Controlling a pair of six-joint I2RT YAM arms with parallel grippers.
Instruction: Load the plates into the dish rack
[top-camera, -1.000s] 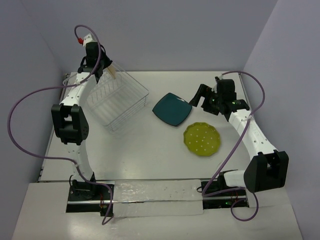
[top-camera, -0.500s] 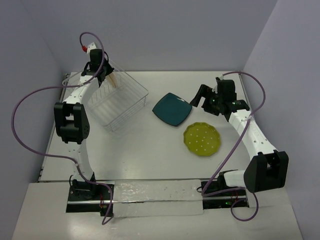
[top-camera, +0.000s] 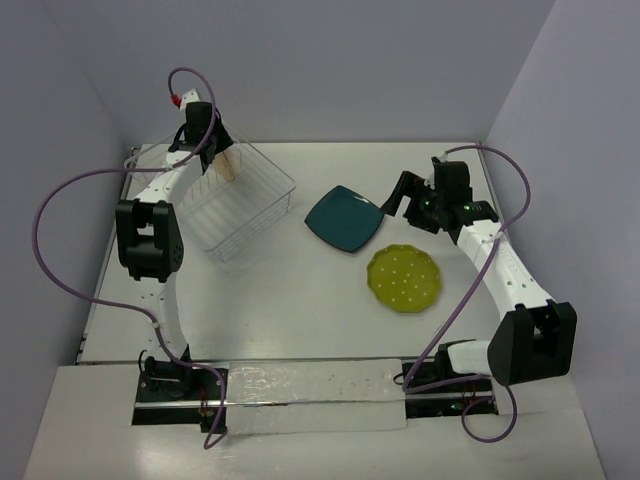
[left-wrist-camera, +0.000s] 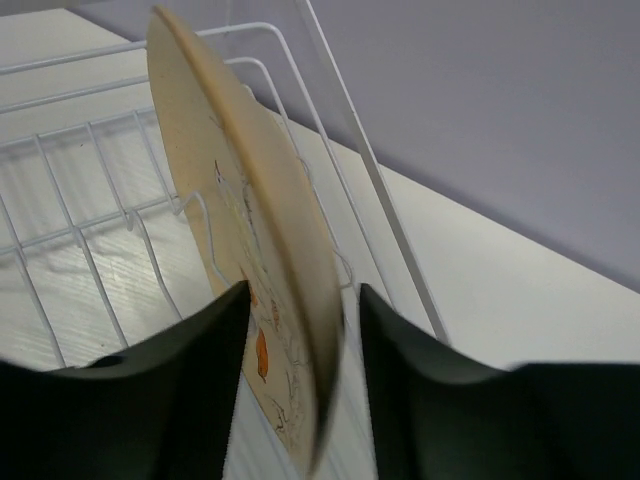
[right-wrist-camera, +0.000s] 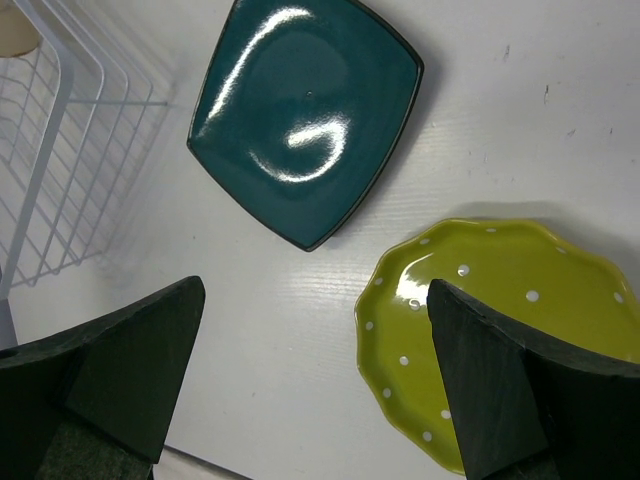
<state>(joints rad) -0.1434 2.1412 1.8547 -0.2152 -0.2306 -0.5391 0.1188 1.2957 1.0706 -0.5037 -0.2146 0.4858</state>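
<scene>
The round cream plate (left-wrist-camera: 250, 200) with orange-red flowers stands on edge among the prongs at the back of the white wire dish rack (top-camera: 235, 215), whose wires (left-wrist-camera: 80, 230) show behind it. My left gripper (left-wrist-camera: 300, 290) straddles the plate's upper rim, open, with a gap at the right finger. In the top view that gripper (top-camera: 215, 150) sits over the rack's far corner beside the cream plate (top-camera: 229, 160). The dark teal plate (top-camera: 344, 218) and the yellow-green dotted plate (top-camera: 404, 278) lie flat on the table. My right gripper (top-camera: 400, 195) hovers open and empty above them, the teal plate (right-wrist-camera: 305, 120) ahead and the yellow-green plate (right-wrist-camera: 500, 320) at the right.
The rack's edge (right-wrist-camera: 60, 150) shows at the right wrist view's left. Lilac walls close in the table at the back and on both sides. Purple cables loop from both arms. A clear plastic strip (top-camera: 300, 390) lies along the near edge between the arm bases.
My left gripper carried the cream plate down into the rack, then its jaws parted from the plate. The right arm and the two flat plates have not moved.
</scene>
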